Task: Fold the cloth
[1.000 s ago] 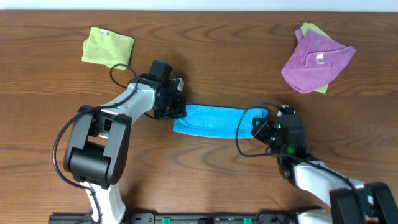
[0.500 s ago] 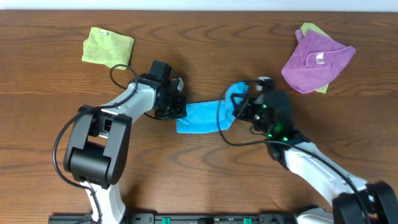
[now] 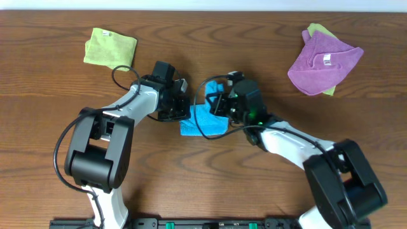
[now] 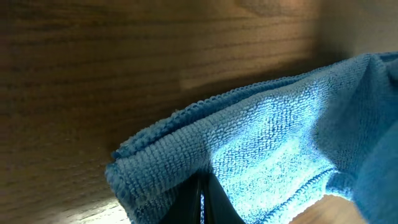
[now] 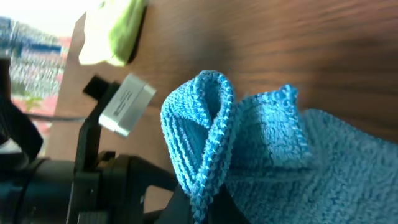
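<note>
1. Bright blue square terry cloth (image 3: 191,126) lies bunched on my brown wooden desk (image 3: 210,184).
2. Left jaws pinching its left edge.
3. Right jaws pinching a raised fold of it.

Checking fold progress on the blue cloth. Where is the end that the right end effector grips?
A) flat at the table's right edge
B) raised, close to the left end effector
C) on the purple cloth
B: the right end effector pinches a doubled edge of the blue cloth beside the left end effector, far from the purple cloth.
</note>
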Controlling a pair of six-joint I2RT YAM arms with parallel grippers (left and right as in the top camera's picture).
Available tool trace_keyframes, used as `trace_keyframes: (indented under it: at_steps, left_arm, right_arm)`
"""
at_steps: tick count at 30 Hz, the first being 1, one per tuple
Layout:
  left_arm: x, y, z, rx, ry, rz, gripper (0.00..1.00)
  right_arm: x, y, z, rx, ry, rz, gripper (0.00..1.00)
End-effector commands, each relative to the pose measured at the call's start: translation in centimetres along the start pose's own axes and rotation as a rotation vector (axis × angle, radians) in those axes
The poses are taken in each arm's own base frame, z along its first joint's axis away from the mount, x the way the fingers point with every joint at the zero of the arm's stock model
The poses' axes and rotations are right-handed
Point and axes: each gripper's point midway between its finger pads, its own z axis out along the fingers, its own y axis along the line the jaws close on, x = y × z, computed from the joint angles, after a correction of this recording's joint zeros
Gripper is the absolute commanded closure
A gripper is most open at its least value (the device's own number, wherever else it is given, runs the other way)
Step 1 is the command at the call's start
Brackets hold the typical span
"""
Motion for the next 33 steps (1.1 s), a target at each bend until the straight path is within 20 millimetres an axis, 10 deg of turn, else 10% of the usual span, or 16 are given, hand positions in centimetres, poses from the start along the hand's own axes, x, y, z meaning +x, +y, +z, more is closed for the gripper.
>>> trace_keyframes:
  at_steps: [1, 28, 33]
  left_arm:
    - [-1.4, 0.4, -0.3, -0.010, -0.028, -0.009, 0.94]
    - [-7.1, 3.4, -5.9, -0.038, -0.172, -0.051, 0.95]
    - [-8.7, 4.1, -8.0, -0.053, -0.226, -0.055, 0.95]
  right_arm:
    - [1.4, 1.5, 0.8, -0.040, 0.049, -0.031, 0.99]
    - [6.3, 3.1, 1.6, -0.031, 0.155, -0.106, 0.99]
    - [6.8, 3.2, 1.8, -0.031, 0.164, -0.116, 0.75]
